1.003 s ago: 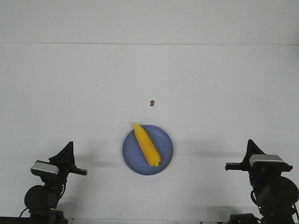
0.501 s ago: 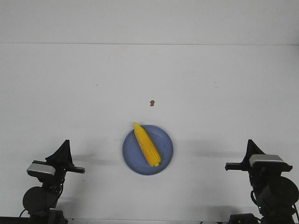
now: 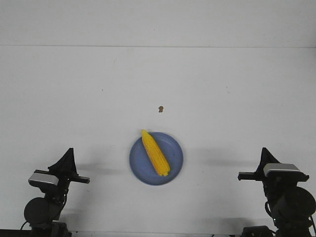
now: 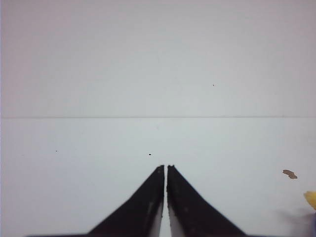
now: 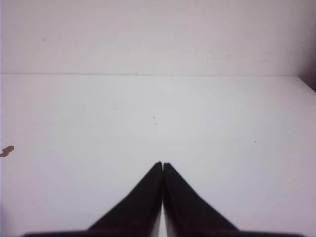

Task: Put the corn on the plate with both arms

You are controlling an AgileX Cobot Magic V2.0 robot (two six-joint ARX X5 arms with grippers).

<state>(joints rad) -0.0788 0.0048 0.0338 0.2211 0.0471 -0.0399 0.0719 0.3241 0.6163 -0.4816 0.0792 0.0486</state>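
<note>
The yellow corn (image 3: 155, 152) lies diagonally on the periwinkle-blue plate (image 3: 174, 165) near the table's front middle, its narrow tip over the plate's far left rim. My left gripper (image 3: 69, 151) is at the front left, well apart from the plate, shut and empty; in the left wrist view (image 4: 165, 167) its jaws stand together over bare table, with a sliver of the corn (image 4: 310, 198) at the frame edge. My right gripper (image 3: 264, 150) is at the front right, shut and empty, its jaws together in the right wrist view (image 5: 162, 164).
A small brown speck (image 3: 160, 109) lies on the white table (image 3: 98, 98) beyond the plate; it also shows in the left wrist view (image 4: 290, 174) and the right wrist view (image 5: 7, 150). The table's far edge meets a white wall.
The left arm drew back a little toward the front left edge between the first earlier frame and the second, then stayed still. The right arm, corn and plate have not moved.
</note>
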